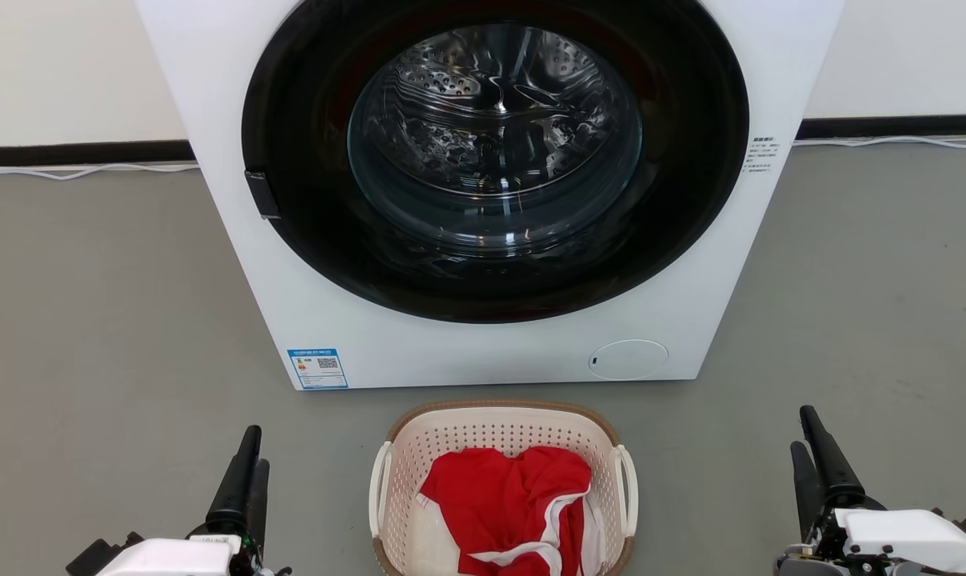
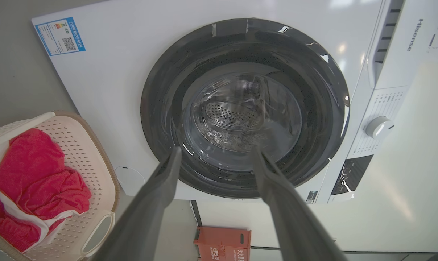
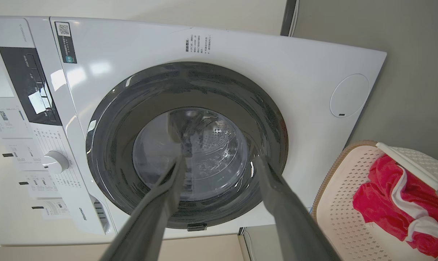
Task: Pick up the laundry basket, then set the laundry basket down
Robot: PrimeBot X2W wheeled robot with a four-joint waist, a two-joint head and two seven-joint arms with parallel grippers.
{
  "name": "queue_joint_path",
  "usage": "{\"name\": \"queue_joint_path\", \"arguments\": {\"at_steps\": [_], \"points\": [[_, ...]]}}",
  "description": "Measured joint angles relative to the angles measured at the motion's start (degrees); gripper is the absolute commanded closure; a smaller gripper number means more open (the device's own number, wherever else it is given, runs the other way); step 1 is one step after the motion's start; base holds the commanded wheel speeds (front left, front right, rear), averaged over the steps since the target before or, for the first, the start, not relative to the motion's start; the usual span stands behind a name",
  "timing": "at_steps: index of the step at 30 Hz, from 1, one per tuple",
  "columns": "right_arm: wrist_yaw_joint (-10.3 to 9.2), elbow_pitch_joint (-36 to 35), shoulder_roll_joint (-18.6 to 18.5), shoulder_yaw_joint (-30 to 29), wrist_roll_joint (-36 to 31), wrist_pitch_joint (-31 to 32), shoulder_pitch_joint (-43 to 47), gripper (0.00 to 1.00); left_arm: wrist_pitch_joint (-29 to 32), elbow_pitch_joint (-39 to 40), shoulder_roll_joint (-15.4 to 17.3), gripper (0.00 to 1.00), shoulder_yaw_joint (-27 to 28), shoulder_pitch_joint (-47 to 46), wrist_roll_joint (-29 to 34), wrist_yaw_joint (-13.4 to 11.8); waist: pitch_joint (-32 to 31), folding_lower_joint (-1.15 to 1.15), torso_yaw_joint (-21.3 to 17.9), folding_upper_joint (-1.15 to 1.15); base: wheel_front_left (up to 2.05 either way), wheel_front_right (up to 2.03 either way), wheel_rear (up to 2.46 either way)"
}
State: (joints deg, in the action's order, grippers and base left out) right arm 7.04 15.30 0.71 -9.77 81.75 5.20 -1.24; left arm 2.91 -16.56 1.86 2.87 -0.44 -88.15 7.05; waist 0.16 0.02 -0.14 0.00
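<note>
Washer (image 1: 483, 352): white, door shut, stands on grey floor (image 1: 91, 320). Basket (image 1: 499, 428): on floor just before washer, between both grippers, touched by neither. Red-white cloth (image 1: 515, 496) lies inside. Left gripper (image 1: 253, 460), right gripper (image 1: 804, 436): fingers spread wide, holding nothing.

Your left gripper (image 1: 254, 450) has two long black fingers (image 1: 235, 488) that taper to rounded tips. Just behind them sits a glossy white shell (image 1: 171, 558) flanked by black brackets (image 1: 91, 558). Your right gripper (image 1: 803, 430) matches it: behind its fingers is a wedge-shaped white cover (image 1: 907, 538) over grey metal hardware (image 1: 803, 560). In your wrist views the fingers look matte dark grey and flat-sided.
</note>
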Motion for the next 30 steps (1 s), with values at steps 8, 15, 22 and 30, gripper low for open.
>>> {"name": "queue_joint_path", "arguments": {"at_steps": [8, 15, 22, 30], "points": [[0.0, -0.52, 0.0, 0.03, -7.71, -1.26, 0.01, 0.0, -1.05, 0.31, 0.01, 0.0, -0.01, 0.0, 4.24, -0.48, -0.02, 0.0, -0.03, 0.0, 0.0, 0.0, 0.0], [0.0, -1.85, 0.0, 0.75, -16.31, -2.4, 0.01, 0.0, -2.29, 0.7, 0.02, 0.0, -0.26, 0.01, 10.61, -0.78, 0.02, -0.01, -0.09, 0.0, 0.0, 0.0, 0.0], [0.0, -2.24, -0.04, 2.58, -23.86, -3.72, 0.01, 0.0, -3.5, 1.3, 0.04, 0.0, -0.51, 0.01, 16.44, -1.51, 0.0, -0.01, -0.33, 0.0, 0.0, 0.0, 0.0], [0.0, -2.19, -1.45, 5.21, -32.51, -5.21, -0.04, 0.0, -4.64, 2.0, 0.05, 0.0, -1.02, 0.07, 24.82, -1.75, -0.02, -0.01, -0.75, 0.0, 0.0, 0.0, 0.0]]}}
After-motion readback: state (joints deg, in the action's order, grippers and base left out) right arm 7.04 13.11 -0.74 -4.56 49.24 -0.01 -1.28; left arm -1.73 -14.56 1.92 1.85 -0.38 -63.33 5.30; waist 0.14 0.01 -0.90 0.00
